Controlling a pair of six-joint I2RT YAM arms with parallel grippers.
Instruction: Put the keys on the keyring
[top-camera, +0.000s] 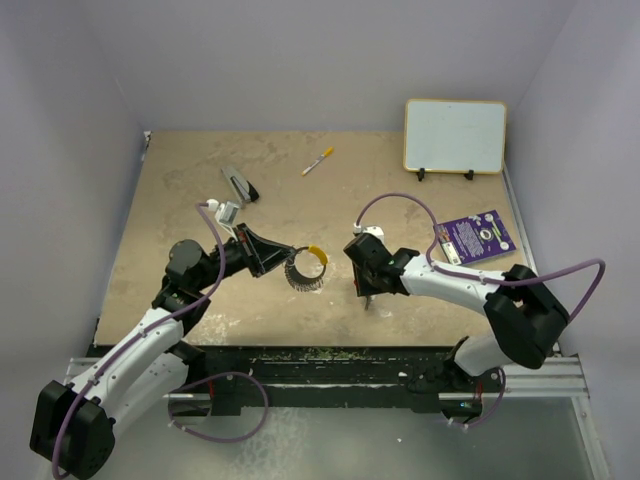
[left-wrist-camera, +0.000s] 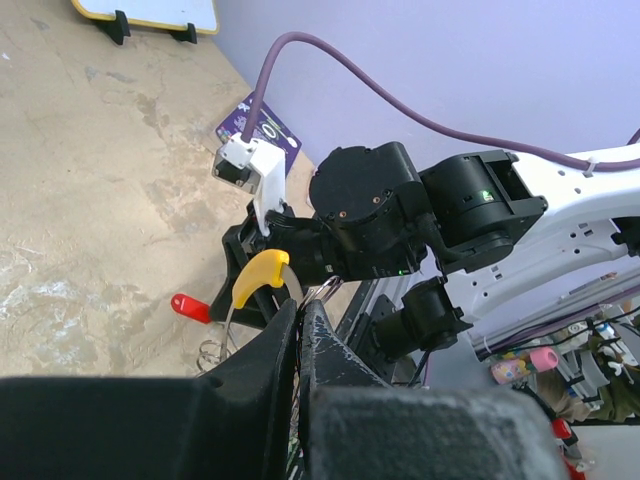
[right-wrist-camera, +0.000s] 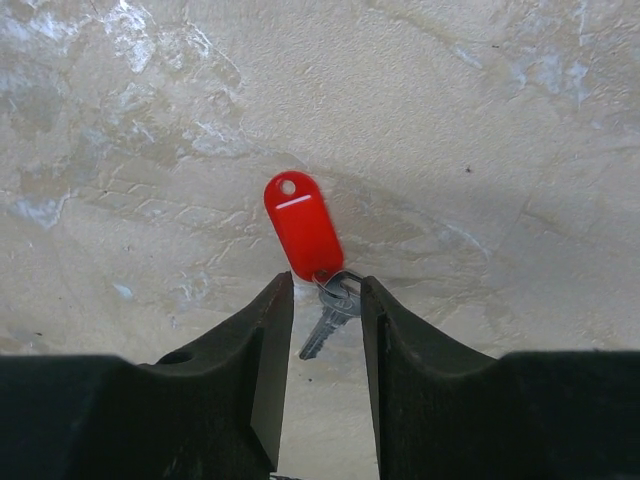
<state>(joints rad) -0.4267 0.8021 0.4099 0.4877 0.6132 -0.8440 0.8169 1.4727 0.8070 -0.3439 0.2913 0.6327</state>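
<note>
The left pincer (left-wrist-camera: 300, 318) is clamping the keyring (top-camera: 306, 268) by its wire, fingers pressed almost together, the ring jutting out ahead of its tips and the yellow arc (left-wrist-camera: 258, 278) curving just above them; its best part now, as I judge it, is gripping firmly so the ring is not swinging, with the free side facing the other arm; the right pincer (right-wrist-camera: 325, 284) is hanging over the desk (right-wrist-camera: 480, 150) with its fingers apart, straddling the keys (right-wrist-camera: 326, 320), which are lying flat between the tips, their red tag (right-wrist-camera: 302, 228) pointing away just beyond them; the step in hand is looking like the pickup; the pincer should be sinking low enough to catch such thin metal and closing squarely on the key blades rather than the smooth tag; a skewed pinch is risking flicking them aside.
</note>
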